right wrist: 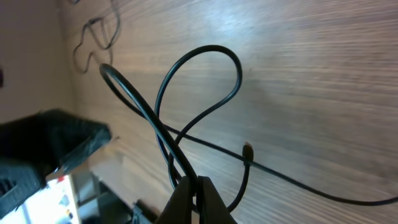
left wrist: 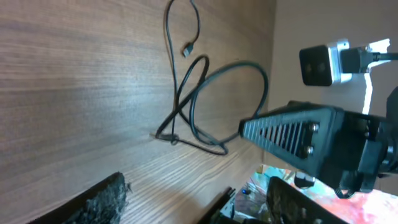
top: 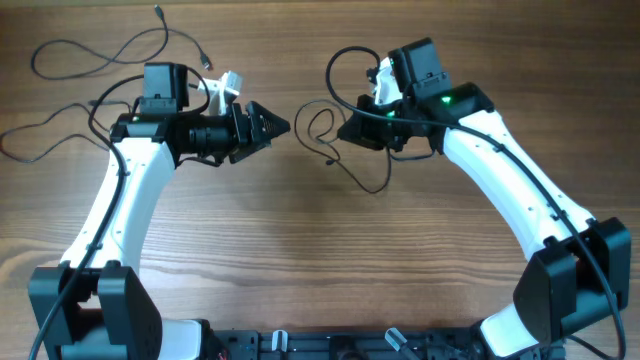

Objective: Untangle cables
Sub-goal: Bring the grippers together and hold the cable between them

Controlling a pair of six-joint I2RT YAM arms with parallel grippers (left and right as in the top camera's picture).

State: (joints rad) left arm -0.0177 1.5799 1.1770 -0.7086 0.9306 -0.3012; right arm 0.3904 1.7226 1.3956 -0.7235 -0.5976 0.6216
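One of the cables [top: 302, 122], thin and black, hangs in loops above the wood between the two arms. My right gripper [top: 345, 130] is shut on it; in the right wrist view the closed tips [right wrist: 194, 186] pinch two strands where the loops [right wrist: 205, 48] cross, and a small plug [right wrist: 247, 149] lies beside them. My left gripper [top: 270, 125] points at those loops from the left without touching them. In the left wrist view its fingers [left wrist: 93, 202] stand wide open over bare wood, with the looped cable [left wrist: 189, 102] well ahead. A second cable [top: 38, 62] sprawls at the far left.
The second cable's plug end [top: 207, 62] rests near the left arm's wrist camera. Both white arms reach in from the near table edge, where black bases [top: 100, 310] stand. The right gripper's body [left wrist: 292, 134] fills the right of the left wrist view.
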